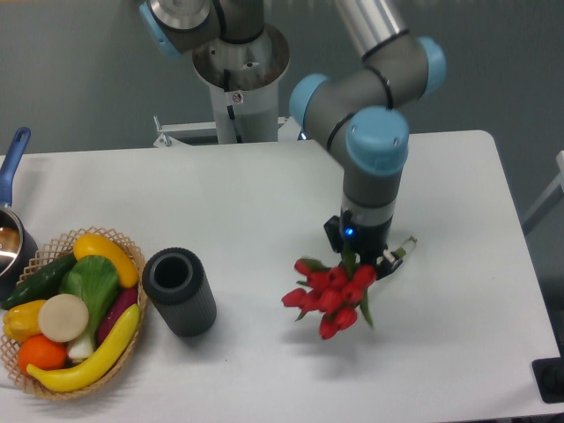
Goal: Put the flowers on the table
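Observation:
The flowers [330,298], a bunch of red tulips with green leaves, hang tilted with the blooms pointing down-left, low over the white table [264,203] right of centre. Their stem end [401,249] sticks out to the upper right. My gripper [363,261] points straight down and is shut on the stems just behind the blooms. I cannot tell whether the blooms touch the tabletop. The fingertips are mostly hidden by leaves and blooms.
A dark cylindrical vase [180,292] stands left of the flowers. A wicker basket of vegetables [70,313] sits at the front left. A pot with a blue handle [11,220] is at the left edge. The arm's base [240,79] stands behind the table.

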